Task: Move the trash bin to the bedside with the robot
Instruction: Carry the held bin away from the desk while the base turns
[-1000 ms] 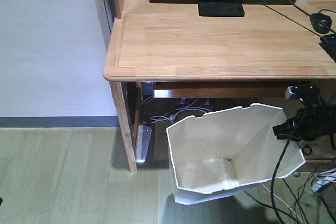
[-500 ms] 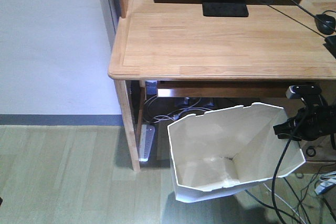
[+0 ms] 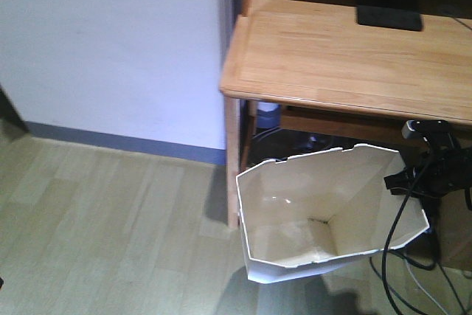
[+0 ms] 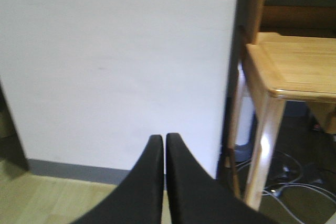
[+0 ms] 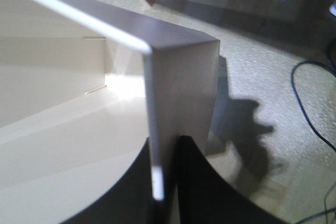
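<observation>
The white trash bin hangs tilted above the floor in front of the desk, its cream inside facing the front camera. My right gripper is shut on the bin's right rim, with a black cable trailing below it. In the right wrist view the thin bin wall runs between the two black fingers of that gripper, one inside and one outside. My left gripper is shut on nothing and points at the white wall. The bedside is out of view.
A light wooden desk stands behind the bin, its leg just left of the rim. Cables lie on the floor at the right. A white wall with a grey baseboard runs along the left, above pale wood flooring.
The whole view has swung left: the desk has slid to the right of the picture and more wall and floor show. The bin stays in the same place against my right gripper.
</observation>
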You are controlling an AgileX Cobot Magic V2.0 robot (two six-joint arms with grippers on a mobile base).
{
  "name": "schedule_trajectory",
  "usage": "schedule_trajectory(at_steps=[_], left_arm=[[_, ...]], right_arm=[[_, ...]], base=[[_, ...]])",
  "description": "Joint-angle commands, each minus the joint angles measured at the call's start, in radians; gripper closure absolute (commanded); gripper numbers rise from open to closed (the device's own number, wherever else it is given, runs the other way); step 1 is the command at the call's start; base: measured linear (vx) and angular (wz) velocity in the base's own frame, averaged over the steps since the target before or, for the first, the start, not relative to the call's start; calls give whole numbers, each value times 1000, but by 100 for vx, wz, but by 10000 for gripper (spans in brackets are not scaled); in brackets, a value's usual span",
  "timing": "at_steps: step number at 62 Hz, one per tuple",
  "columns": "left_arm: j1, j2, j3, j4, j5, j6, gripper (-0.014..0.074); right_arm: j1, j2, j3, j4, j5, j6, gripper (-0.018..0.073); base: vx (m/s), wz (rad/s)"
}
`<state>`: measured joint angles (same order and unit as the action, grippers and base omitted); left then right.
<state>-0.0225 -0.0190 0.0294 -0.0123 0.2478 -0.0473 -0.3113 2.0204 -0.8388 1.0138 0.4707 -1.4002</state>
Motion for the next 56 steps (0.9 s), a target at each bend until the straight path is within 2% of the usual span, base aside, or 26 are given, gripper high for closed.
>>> schedule_trajectory(at_steps=[1, 56], left_arm=[[-6, -10, 29, -4, -73, -9, 602], [-6, -10, 29, -4, -73, -9, 602]], right_arm=[[-2, -64, -21, 83, 146, 20, 565], [-2, -64, -21, 83, 149, 20, 565]], base=[[-9, 51], [-5, 50]])
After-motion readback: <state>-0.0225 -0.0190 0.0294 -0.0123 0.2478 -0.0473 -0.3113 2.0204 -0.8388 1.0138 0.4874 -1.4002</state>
